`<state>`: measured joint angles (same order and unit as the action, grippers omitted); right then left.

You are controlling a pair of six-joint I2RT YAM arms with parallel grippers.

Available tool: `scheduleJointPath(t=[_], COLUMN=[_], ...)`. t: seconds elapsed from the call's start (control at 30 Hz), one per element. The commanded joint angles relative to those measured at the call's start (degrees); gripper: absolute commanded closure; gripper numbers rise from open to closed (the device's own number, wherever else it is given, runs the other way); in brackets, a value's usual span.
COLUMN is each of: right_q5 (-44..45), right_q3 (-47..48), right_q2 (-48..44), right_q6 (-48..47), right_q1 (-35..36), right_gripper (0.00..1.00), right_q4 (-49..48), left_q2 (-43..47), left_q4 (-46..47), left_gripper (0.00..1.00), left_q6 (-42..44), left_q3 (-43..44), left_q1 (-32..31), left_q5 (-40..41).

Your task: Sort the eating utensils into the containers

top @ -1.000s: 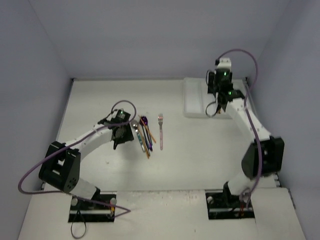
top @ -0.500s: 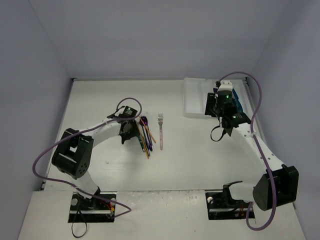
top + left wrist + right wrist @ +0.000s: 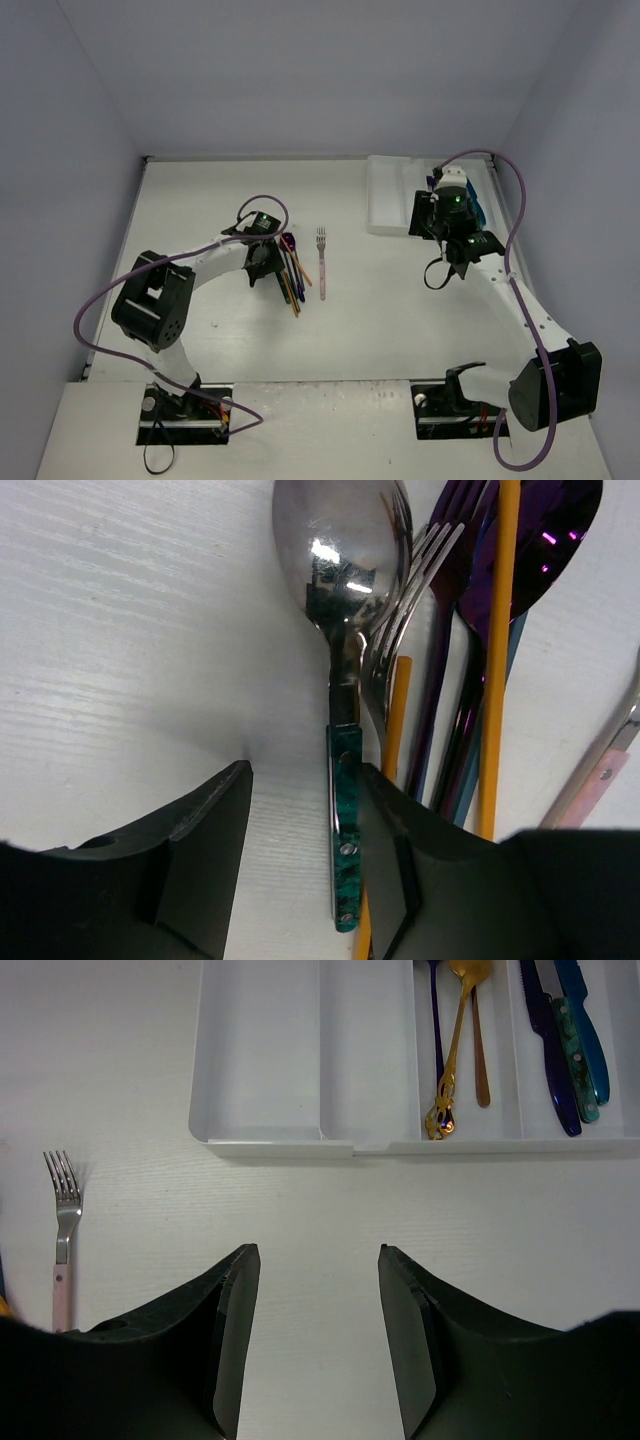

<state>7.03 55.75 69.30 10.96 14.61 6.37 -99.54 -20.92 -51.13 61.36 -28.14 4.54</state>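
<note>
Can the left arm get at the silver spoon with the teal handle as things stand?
Probably yes: the open left gripper straddles the teal-handled silver spoon; one side is free, though a silver fork crowds the other.

Left arm [image 3: 205,262] reaches inward, jaws parted; right arm [image 3: 512,292] extends forward, jaws parted.

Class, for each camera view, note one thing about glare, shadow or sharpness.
Left wrist: bright glare spots on the spoon bowl; top external: dim, even bluish light, the utensil pile too small to resolve; right wrist: sharp, with a soft shadow along the tray near edge.
</note>
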Motion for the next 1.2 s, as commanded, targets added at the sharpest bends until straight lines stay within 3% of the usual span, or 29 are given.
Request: scheduleJointPath(t=[0.0,0.4,0.63,0.9,1.17], right_q5=[-0.31,-1.58,-2.54,-5.93,-5.79], right_q3=[-0.20,-1.11,-0.76,2.73,7.47], right_q2=[-2.05,-2.82,-3.65,-1.96,3.42], right_q6=[0.60,0.75,0.73,0.84,1.36], right_q1=[-0.24,0.36,1.75,8.74,18.12], right_gripper=[0.52,0.52,0.52,0.51,0.48], right_q4=[-1.89,-1.52,-1.14,-0.93,-1.20], left_q2=[-1.56,-5.45,-3.52,5.89,11.49], left_q4=[-0.05,-1.51,-3.30,-7.31,-7.42], left_gripper=[0.59,0.60,1.00,1.00,1.00], left_q6=[-1.05,-2.49,-1.96,5.31,13.73], left_q3=[2.88,5.03,3.09,4.34,8.06], left_q1=[-0.51,-1.57,-1.44,2.04,0.46], left_q5=[1.93,3.19,5.06,12.73,20.15])
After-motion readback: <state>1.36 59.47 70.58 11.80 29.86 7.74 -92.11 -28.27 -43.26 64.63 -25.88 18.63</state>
